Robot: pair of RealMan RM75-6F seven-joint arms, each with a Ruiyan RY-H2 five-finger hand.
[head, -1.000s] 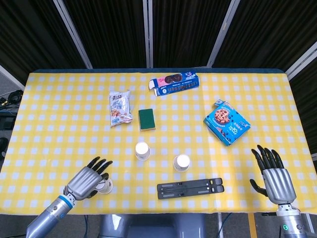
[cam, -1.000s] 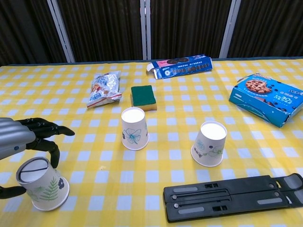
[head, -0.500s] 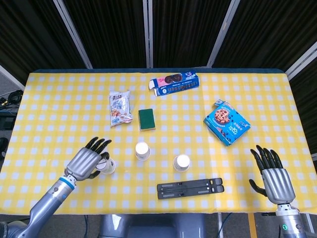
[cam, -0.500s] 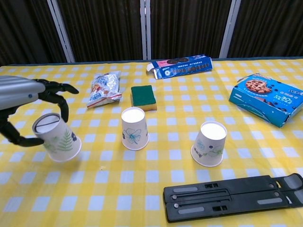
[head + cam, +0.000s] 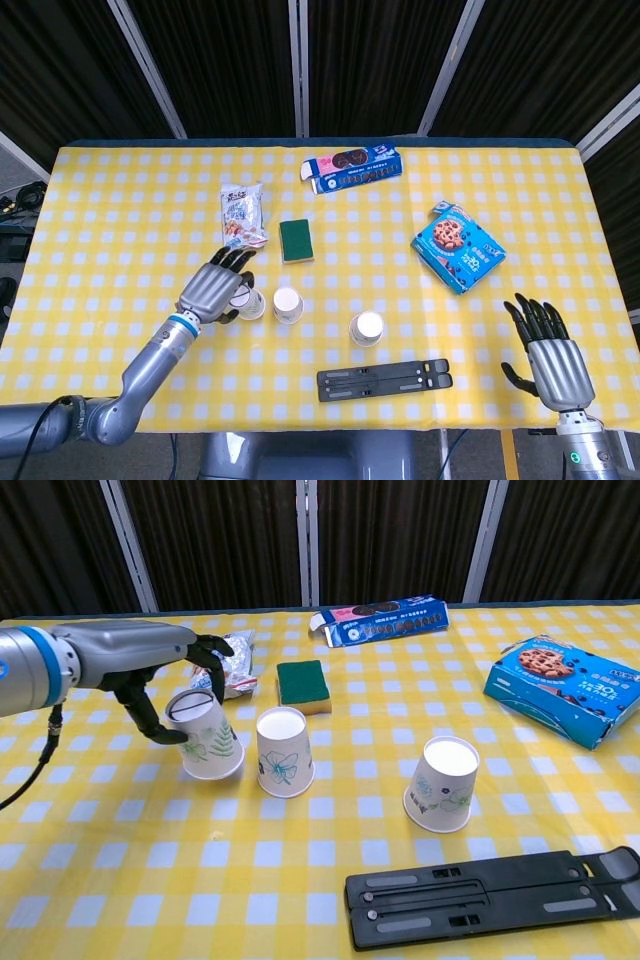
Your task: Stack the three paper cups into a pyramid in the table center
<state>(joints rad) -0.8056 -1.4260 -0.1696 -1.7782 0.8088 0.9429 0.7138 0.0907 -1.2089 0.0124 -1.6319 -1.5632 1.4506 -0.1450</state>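
The left hand [image 5: 150, 685] is gripping the fern cup [image 5: 204, 738] upside down, its long axis tilting with the base leaning left and the mouth facing down-right, just left of the middle cup [image 5: 283, 752] near the table's [image 5: 300, 880] centre. The middle cup and the right cup [image 5: 441, 783] are standing inverted and apart, bases up, so their insides are hidden. The right hand [image 5: 552, 355] is hovering off the table's right front corner, fingers spread wide and holding nothing.
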